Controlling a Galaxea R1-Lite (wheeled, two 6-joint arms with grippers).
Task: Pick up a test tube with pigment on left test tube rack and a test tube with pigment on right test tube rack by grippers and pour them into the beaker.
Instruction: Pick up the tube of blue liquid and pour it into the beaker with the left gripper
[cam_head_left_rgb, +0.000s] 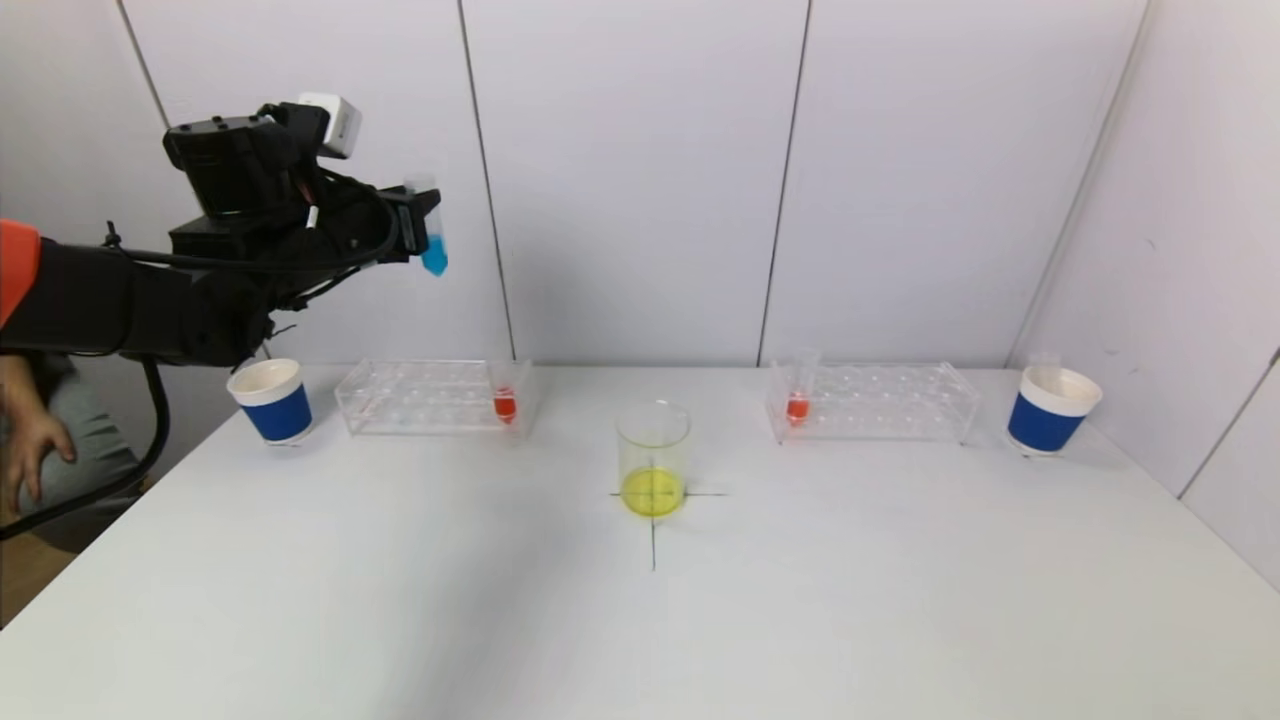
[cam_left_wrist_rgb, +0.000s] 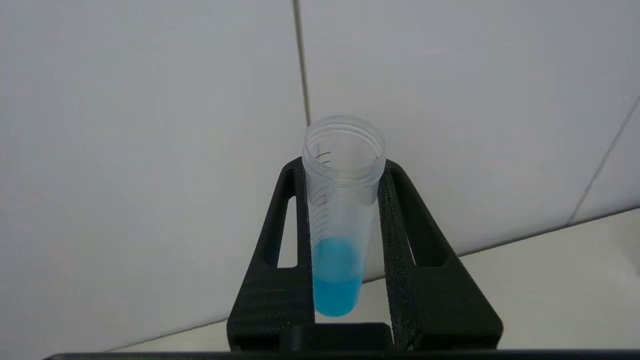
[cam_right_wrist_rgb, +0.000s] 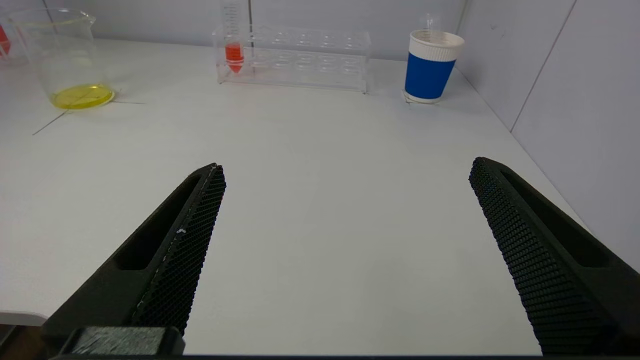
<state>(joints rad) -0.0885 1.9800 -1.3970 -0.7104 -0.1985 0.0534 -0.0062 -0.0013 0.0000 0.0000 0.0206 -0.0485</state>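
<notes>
The blue-pigment test tube (cam_head_left_rgb: 431, 232) is clamped upright in the left end effector (cam_head_left_rgb: 418, 225), high above the left test tube rack (cam_head_left_rgb: 435, 397). The carry step is judged in hand; next comes travel to the beaker (cam_head_left_rgb: 653, 458) and tipping. The right end effector (cam_right_wrist_rgb: 345, 250) hangs spread wide and empty over the table (cam_head_left_rgb: 400, 600).

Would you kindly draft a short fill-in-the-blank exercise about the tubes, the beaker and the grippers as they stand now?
1. The left gripper is shut on a test tube whose liquid is ____.
2. The liquid at the bottom of the beaker is ____.
3. The right gripper hovers over the table with its fingers ____.
4. The tube standing in the right rack holds ____ liquid.

Missing words: blue; yellow; open; red
</notes>
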